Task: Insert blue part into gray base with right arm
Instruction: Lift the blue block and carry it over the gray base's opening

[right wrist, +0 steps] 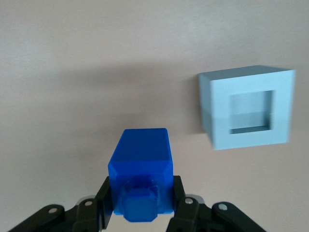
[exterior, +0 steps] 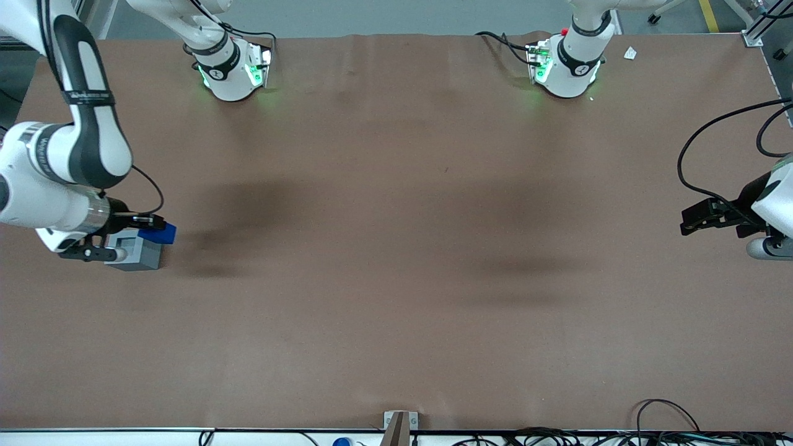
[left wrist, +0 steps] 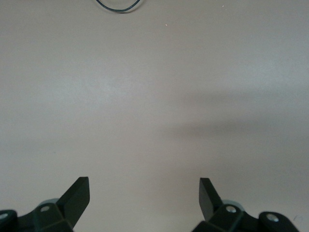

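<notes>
Right arm [exterior: 59, 164]: white jointed shell w/ broad black bands, silver wrist ring, reaching in at the working arm's end of the surface [exterior: 396, 279]. Surface is a matte brown sheet, faint creases and soft shadows, no gloss.

Claw [right wrist: 142, 205]: black, two fingers, pinching the blue part [right wrist: 141, 166] from both sides; fingers [right wrist: 181, 205] pressed flat against its flanks. In front view the claw [exterior: 145, 224] sits above the gray base [exterior: 137, 251], w/ the blue part [exterior: 158, 233] overlapping the base's upper edge.

Blue part: bright-blue smooth plastic, blocky, chamfered edges; narrower octagon-ish stepped stub on the end facing the wrist camera. Slight sheen on its faces. Held off the surface, clear of the recess, not inserted.

Gray base [right wrist: 248, 106]: light-gray plastic cube, sharp corners, square recess in top face w/ a thick even wall all round; recess floor visible, nothing in it. Faint horizontal seam line across one side wall. Rests flat on the surface. In wrist view it lies beside the blue part, apart, no contact seen.
</notes>
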Robot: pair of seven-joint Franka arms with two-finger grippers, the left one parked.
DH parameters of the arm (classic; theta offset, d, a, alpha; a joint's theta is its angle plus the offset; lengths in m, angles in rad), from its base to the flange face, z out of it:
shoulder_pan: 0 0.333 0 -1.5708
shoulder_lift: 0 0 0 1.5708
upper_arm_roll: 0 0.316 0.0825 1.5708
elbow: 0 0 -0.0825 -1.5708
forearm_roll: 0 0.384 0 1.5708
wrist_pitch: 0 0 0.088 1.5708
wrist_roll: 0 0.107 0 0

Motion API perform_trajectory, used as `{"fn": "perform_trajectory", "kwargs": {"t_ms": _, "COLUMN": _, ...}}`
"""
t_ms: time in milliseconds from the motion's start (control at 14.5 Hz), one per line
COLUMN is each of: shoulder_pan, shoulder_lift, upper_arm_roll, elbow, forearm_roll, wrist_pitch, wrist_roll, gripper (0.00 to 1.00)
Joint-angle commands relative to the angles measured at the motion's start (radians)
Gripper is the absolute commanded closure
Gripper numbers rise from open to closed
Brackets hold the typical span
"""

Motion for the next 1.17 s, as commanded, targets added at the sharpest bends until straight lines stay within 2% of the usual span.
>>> {"fn": "perform_trajectory", "kwargs": {"t_ms": 0, "shoulder_pan": -0.052, "shoulder_lift": -0.007, "upper_arm_roll": 0.012, "elbow": 0.006, "forearm_roll": -0.001, "wrist_pitch": -0.007, "wrist_roll": -0.062, "gripper": 0.92}}
{"fn": "perform_trajectory", "kwargs": {"t_ms": 276, "shoulder_pan": -0.099, "shoulder_lift": 0.019, "upper_arm_roll": 0.010, "elbow": 0.047, "forearm_roll": -0.005, "wrist_pitch": -0.001, "wrist_roll": -0.125, "gripper": 0.92}}
{"fn": "perform_trajectory", "kwargs": {"t_ms": 414, "shoulder_pan": -0.116, "shoulder_lift": 0.039, "upper_arm_roll": 0.012, "elbow": 0.062, "forearm_roll": -0.038, "wrist_pitch": 0.004, "wrist_roll": -0.128, "gripper": 0.92}}
{"fn": "perform_trajectory", "kwargs": {"t_ms": 1103, "shoulder_pan": -0.145, "shoulder_lift": 0.101, "upper_arm_roll": 0.012, "elbow": 0.078, "forearm_roll": -0.055, "wrist_pitch": 0.088, "wrist_roll": -0.195, "gripper": 0.91}}
